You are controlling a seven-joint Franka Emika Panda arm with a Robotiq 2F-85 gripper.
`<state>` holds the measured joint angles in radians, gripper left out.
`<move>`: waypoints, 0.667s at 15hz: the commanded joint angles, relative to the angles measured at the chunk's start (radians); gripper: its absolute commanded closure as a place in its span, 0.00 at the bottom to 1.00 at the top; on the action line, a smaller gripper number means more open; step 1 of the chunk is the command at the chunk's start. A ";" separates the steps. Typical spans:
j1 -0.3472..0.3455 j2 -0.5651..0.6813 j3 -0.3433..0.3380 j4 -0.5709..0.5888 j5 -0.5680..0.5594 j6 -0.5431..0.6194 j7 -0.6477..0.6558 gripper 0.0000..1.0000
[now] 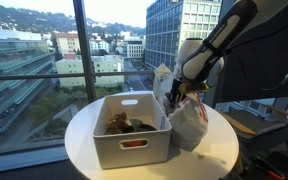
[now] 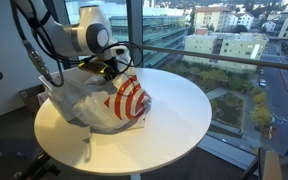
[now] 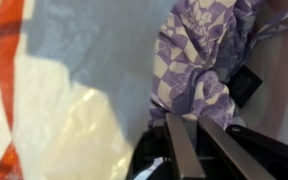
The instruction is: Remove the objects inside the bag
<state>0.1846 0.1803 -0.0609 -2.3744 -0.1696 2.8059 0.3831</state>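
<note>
The bag is crinkled whitish plastic with red marks and lies on the round table next to the white bin; it also shows in an exterior view and fills the left of the wrist view. My gripper reaches down into the bag's mouth, as an exterior view also shows. In the wrist view the fingers are nearly together, pinching the edge of the purple-and-white bundle. A brown lumpy item and a dark item lie in the bin.
The white bin stands at the middle of the round white table, touching the bag. Large windows run close behind the table. A chair stands beside the arm.
</note>
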 commanded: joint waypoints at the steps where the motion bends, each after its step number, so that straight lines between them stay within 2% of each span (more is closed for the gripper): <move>1: 0.034 -0.122 -0.011 -0.020 -0.135 -0.098 0.130 0.97; 3: 0.033 -0.197 0.030 -0.014 -0.195 -0.206 0.190 0.97; 7: 0.019 -0.331 0.161 0.003 -0.207 -0.417 0.243 0.97; 10: 0.017 -0.427 0.265 0.022 -0.232 -0.496 0.273 0.97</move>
<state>0.2100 -0.1419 0.1213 -2.3603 -0.3573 2.3772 0.6128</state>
